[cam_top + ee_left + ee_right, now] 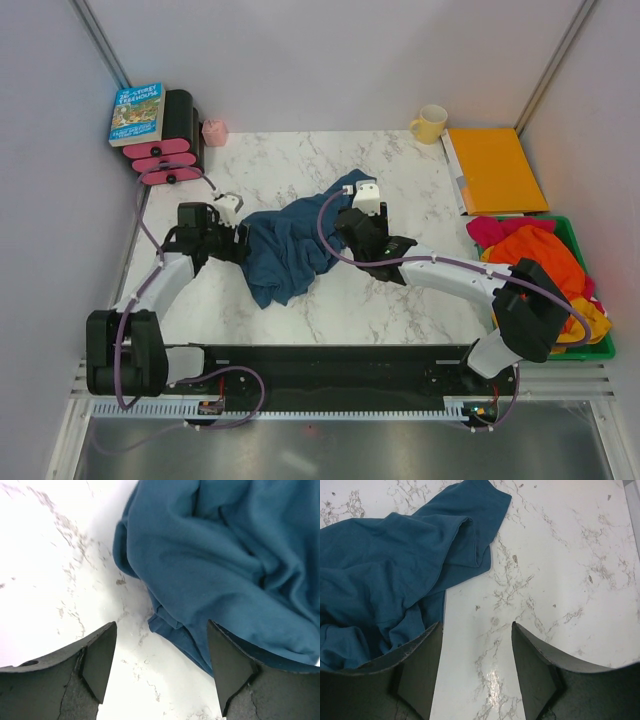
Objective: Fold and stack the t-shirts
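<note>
A dusty teal-blue t-shirt (290, 245) lies crumpled in the middle of the marble table (400, 300). My left gripper (240, 245) is at the shirt's left edge. In the left wrist view it (161, 623) is open; the shirt's hem (180, 635) runs beside the right finger (230, 665), with mostly bare marble in the gap. My right gripper (343, 222) is at the shirt's right side. It (476, 624) stands open over bare marble, with the shirt (395, 580) against its left finger (420, 665). Orange (530, 255), magenta (495, 228) and yellow (592, 320) t-shirts are heaped at the right.
The heap sits in a green bin (600, 350) at the table's right edge. A flat orange folder (495, 170) and a yellow mug (430, 122) are at the back right. A book (137, 112) on a pink-and-black stack (170, 150) and a small pink object (214, 132) are at the back left.
</note>
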`<action>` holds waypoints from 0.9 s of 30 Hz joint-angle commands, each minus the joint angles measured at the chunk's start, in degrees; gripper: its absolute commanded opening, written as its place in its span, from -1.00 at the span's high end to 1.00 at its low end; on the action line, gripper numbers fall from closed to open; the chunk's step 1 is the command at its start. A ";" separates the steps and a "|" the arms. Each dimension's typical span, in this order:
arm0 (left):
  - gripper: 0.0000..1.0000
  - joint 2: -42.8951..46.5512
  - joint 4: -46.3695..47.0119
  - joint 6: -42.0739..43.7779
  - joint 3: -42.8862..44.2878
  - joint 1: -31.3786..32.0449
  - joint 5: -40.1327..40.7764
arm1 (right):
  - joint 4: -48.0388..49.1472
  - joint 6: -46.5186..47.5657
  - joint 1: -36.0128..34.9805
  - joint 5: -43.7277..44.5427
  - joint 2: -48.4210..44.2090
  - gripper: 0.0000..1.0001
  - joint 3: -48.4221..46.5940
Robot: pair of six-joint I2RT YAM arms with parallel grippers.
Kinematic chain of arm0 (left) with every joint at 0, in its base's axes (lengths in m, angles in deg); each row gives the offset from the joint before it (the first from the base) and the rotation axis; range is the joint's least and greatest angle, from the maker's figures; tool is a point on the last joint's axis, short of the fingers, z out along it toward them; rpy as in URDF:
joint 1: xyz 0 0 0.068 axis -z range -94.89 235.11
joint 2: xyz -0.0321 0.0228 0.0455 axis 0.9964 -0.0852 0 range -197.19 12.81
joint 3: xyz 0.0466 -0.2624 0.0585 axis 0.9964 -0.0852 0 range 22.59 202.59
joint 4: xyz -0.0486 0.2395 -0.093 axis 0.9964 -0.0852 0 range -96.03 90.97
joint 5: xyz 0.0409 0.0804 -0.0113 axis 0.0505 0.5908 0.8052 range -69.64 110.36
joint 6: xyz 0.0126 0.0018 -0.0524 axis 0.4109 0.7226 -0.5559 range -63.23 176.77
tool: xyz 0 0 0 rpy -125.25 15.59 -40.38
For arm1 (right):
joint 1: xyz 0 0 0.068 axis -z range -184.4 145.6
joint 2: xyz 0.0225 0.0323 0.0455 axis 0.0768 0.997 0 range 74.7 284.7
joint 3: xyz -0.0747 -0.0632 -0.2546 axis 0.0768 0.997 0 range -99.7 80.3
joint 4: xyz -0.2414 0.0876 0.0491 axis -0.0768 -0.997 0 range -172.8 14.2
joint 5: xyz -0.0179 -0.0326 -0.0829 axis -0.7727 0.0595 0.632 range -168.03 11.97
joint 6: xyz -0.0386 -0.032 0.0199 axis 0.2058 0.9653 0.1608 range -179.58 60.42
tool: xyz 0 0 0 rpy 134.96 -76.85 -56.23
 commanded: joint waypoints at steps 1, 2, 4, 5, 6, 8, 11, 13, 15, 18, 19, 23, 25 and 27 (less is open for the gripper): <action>-0.55 3.86 -0.63 -0.03 -0.57 -0.57 -3.86 | 2.20 -0.59 0.14 -0.17 -0.07 -0.30 0.51; -0.47 3.25 -0.63 -0.11 -0.65 -0.66 -3.60 | 2.20 -0.77 -0.03 -0.26 -0.15 -0.29 0.69; -0.34 0.71 -0.72 0.24 -0.48 -1.10 -2.72 | 2.20 -1.03 0.05 -0.52 -0.42 -0.29 0.86; -0.29 -0.35 -0.89 0.33 -0.22 -1.19 -2.37 | 2.20 -1.21 0.05 -0.52 -0.51 -0.30 1.21; -0.24 -1.58 -1.33 0.59 0.22 -1.28 -2.10 | 2.20 -1.12 0.05 -0.43 -0.59 -0.29 1.39; -0.10 -5.01 -2.04 0.59 1.36 -1.28 -1.31 | 2.20 -1.12 0.05 0.00 -1.03 -0.29 1.83; 0.00 -6.86 -2.39 0.33 2.51 -1.45 -0.87 | 2.11 -0.95 0.05 0.27 -1.21 -0.29 2.10; 0.04 -7.39 -2.39 0.41 2.77 -1.45 -0.61 | 2.20 -0.95 0.14 0.36 -1.21 -0.29 2.10; 0.04 -8.18 -2.48 0.33 2.95 -1.54 -0.43 | 2.11 -0.86 0.05 0.36 -0.95 -0.29 1.92; 0.01 -9.93 -2.39 0.24 3.47 -1.54 0.27 | 2.11 -0.86 0.05 0.01 -0.42 -0.29 1.48; -0.03 -10.37 -2.48 0.24 3.91 -1.54 0.27 | 2.20 -0.94 0.05 0.01 -0.16 -0.29 1.39; -0.23 -13.88 -2.04 -0.02 5.06 -1.54 0.45 | 2.37 -1.21 0.05 -0.61 0.28 -0.29 1.39; -0.25 -16.34 -1.86 -0.03 6.02 -1.45 0.89 | 2.55 -1.38 0.05 -0.70 0.63 -0.29 1.39; -0.22 -17.84 -1.86 -0.11 6.90 -1.37 1.24 | 2.46 -1.47 0.05 -0.61 0.72 -0.29 1.57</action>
